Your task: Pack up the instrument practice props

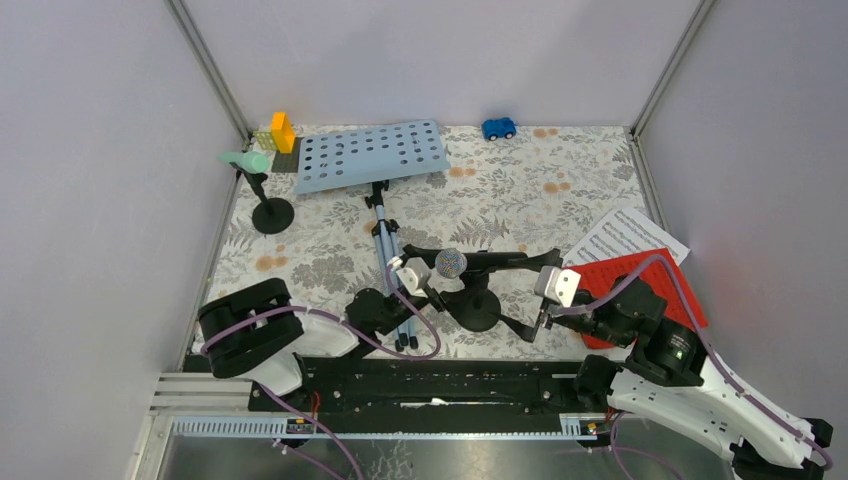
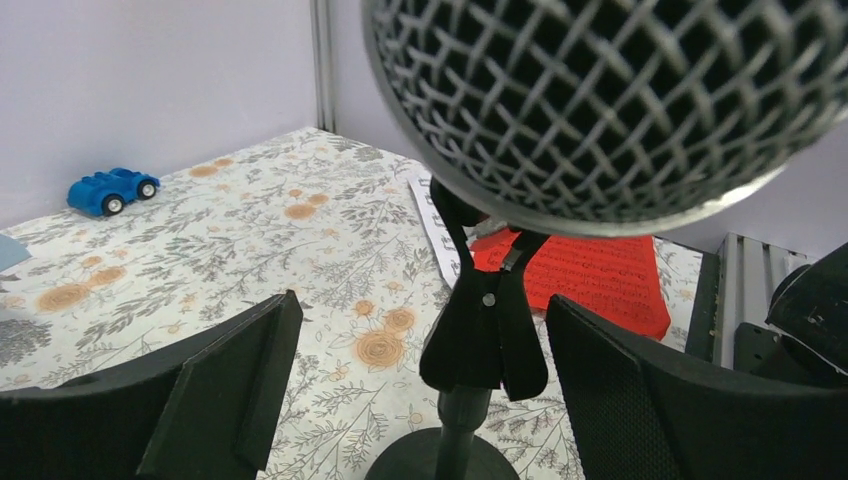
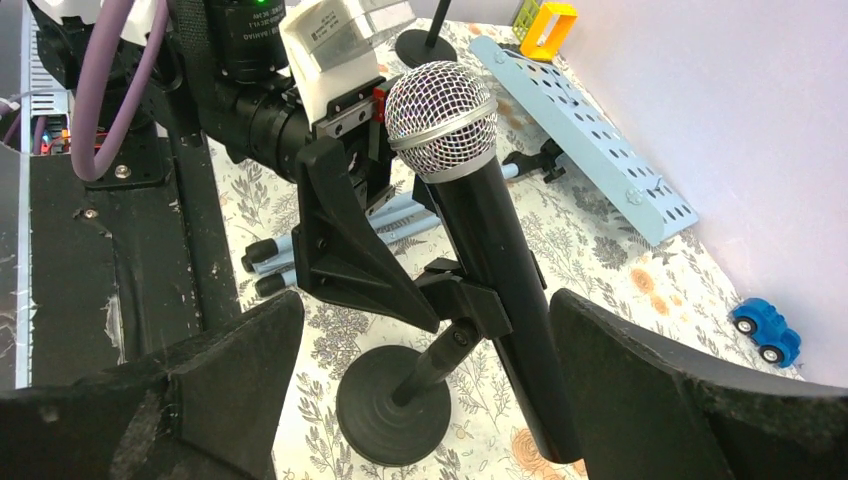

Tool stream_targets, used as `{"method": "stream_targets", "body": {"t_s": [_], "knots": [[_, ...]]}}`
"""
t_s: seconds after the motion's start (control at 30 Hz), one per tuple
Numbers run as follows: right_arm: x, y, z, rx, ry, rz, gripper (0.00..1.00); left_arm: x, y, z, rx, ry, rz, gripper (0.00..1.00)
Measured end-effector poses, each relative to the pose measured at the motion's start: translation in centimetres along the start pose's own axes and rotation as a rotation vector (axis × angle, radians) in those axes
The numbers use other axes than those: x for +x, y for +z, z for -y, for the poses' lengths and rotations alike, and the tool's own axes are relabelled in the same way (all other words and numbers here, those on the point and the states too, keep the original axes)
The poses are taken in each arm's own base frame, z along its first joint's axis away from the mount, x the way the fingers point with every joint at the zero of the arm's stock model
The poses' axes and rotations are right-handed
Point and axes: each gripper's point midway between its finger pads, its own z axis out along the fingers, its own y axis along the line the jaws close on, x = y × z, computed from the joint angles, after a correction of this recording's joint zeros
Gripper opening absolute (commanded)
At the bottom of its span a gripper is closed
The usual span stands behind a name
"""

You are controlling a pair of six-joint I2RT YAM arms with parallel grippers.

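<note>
Flanking the black mesh-headed microphone (image 1: 451,264), left pincer (image 1: 428,280) and right pincer (image 1: 526,290) are hanging released.
It is sitting in a black round-based holder (image 1: 478,312) on the floral desk (image 1: 560,190).

**Occlusions and cropped regions around the black microphone (image 3: 470,200).**

Left wrist view: the microphone's mesh head is blurred and cropped by the top and right edges, its body unseen. The near mic holder (image 2: 480,340) loses part of its base to the bottom edge and hides a bit of the white music sheet (image 2: 432,215). Right wrist view: the microphone's tail sits partly behind a finger (image 3: 680,400) of the right tool (image 3: 425,305) (both fingers cropped below). The far mic holder (image 3: 425,45) is cropped above its base. Top view: the left arm (image 1: 370,310) hides part of the tripod legs (image 1: 383,240), and the sheet notation is too small to read.
</note>
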Motion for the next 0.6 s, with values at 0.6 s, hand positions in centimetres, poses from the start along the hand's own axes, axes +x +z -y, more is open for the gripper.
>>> {"method": "stream_targets", "body": {"t_s": [0.6], "knots": [[4.2,5.7,1.6,-0.018,-0.136,-0.224,0.84,1.7,0.4,1.3,0.062,-0.05,-0.04,0.86]]}}
